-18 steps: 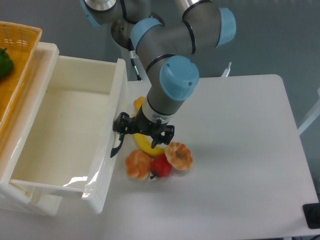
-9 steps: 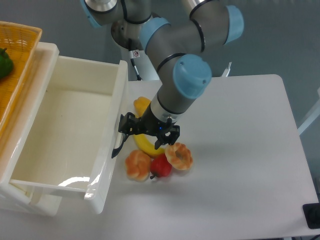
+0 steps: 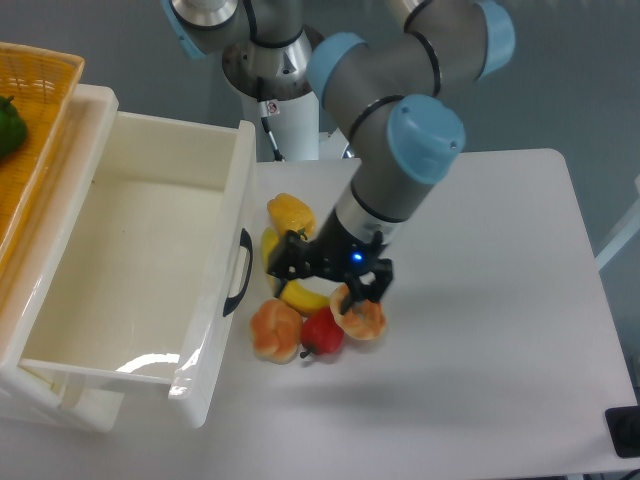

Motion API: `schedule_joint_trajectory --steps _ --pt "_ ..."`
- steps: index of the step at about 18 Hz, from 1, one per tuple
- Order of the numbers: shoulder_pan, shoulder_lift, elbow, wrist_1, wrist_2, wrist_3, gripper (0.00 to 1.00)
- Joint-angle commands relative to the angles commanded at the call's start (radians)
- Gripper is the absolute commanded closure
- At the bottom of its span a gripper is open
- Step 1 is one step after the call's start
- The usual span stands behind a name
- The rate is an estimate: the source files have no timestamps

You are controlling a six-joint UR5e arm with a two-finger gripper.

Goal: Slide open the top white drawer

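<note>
Camera shows top white drawer (image 3: 130,260) open, fingers (image 3: 288,262) apart beside it.

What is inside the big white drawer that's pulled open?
The top white drawer looks empty: only its bare cream floor and walls show, with a shiny glare near the front. The corner under the front lip is hidden. The fruit lies outside on the table.

orange basket (image 3: 40,130) cut off at left edge, banana (image 3: 300,296) partly behind claw (image 3: 330,282)

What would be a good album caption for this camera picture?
Top white drawer stands pulled open and empty; the arm's tool hovers over toy fruit and pastries beside its black handle.
</note>
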Motion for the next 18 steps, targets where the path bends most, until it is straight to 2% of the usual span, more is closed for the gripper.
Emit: schedule_joint_trajectory --steps 3,6,8,14,18 --pt "0.014 -0.031 0.005 0.009 0.123 0.146 0.0" --pt "0.017 -0.072 0.006 0.008 0.255 0.395 0.0" --pt "0.018 -0.091 0.011 0.009 0.314 0.502 0.0" --pt "0.035 -0.111 0.025 0.014 0.348 0.689 0.0" --pt "0.058 -0.132 0.023 0.069 0.375 0.747 0.0"
